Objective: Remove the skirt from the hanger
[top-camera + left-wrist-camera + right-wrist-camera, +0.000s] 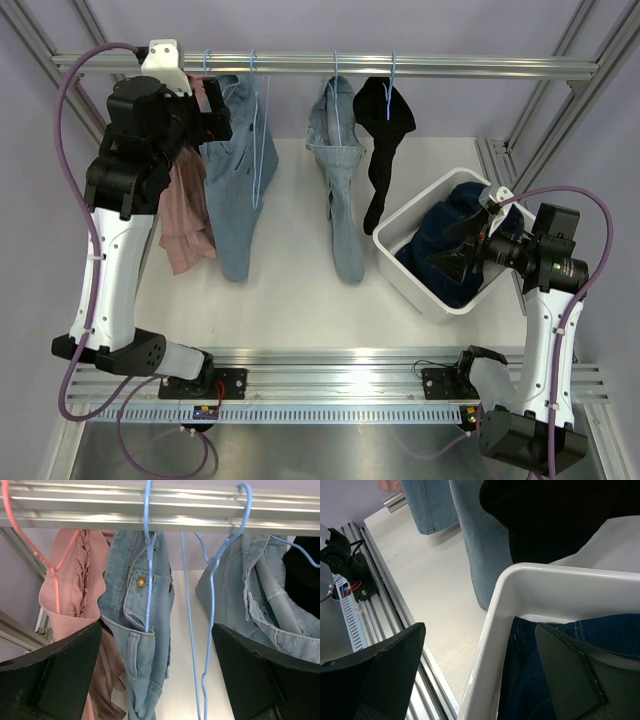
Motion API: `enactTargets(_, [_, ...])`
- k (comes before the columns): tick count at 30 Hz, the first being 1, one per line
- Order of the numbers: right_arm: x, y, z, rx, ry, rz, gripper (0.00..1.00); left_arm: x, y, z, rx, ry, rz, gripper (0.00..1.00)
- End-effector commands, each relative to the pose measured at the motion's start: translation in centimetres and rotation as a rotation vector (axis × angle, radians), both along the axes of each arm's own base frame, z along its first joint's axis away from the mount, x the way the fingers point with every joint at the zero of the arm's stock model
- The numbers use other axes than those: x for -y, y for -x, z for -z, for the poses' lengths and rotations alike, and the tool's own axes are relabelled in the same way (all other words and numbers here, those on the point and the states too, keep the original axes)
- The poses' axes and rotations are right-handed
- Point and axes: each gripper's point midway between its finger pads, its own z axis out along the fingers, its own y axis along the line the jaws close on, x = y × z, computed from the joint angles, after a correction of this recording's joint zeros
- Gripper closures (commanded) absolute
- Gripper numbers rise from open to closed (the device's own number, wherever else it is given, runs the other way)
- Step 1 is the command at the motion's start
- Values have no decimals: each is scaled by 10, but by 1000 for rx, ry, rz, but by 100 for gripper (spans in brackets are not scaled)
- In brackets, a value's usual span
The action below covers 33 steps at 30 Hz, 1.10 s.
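Observation:
A light denim garment with a brass-buttoned pocket (142, 595), the skirt as far as I can tell, hangs from a blue hanger (148, 555) on the rail (100, 517). In the top view it is second from the left (235, 190). My left gripper (215, 122) is up at the rail, open, and its jaws frame this garment (156, 627) without touching it. An empty blue hanger (210, 630) hangs just to its right. My right gripper (460, 245) is open and hovers over the white bin (545, 580), holding nothing (480, 627).
A pink ruffled garment (185, 220) on a pink hanger (55, 580) hangs left of the denim one. Another light denim piece (340, 190) and a black garment (385, 130) hang further right. The white bin (400, 265) holds dark blue denim (450, 235).

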Motion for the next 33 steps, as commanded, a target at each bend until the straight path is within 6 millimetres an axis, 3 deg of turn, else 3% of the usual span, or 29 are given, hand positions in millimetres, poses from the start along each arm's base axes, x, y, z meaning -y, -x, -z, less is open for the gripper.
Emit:
enactTargets(1, [-3, 1, -3, 23, -12, -28, 0, 12, -7, -26, 90, 42, 71, 7])
enactTargets(4, [-2, 0, -1, 17, -9, -23, 1, 13, -21, -15, 60, 31, 56, 8])
enactTargets(9, [-3, 1, -1, 16, -12, -28, 1, -8, -40, 5, 27, -9, -26, 9])
enactTargets(13, [-3, 0, -1, 14, -16, -33, 1, -15, -58, 10, 19, 3, -36, 16])
enactTargets(17, [-3, 1, -1, 12, -16, -34, 0, -11, -76, 29, -23, -8, -12, 28])
enactTargets(23, [-3, 2, -1, 12, -18, -40, 1, -3, -88, 61, -79, -36, 35, 41])
enactTargets(27, [-4, 3, -1, 14, -18, -48, 0, -1, -94, 64, -53, -58, 49, 62])
enactTargets(30, [-4, 3, 0, 20, -17, -53, 0, -1, -97, 61, -35, -68, 51, 85])
enactTargets(31, [-4, 4, 0, 22, -14, -58, 1, -1, -95, 57, -21, -66, 54, 97])
enactTargets(33, [-6, 5, -1, 42, -12, -75, 0, 1, -94, 50, 9, -64, 67, 100])
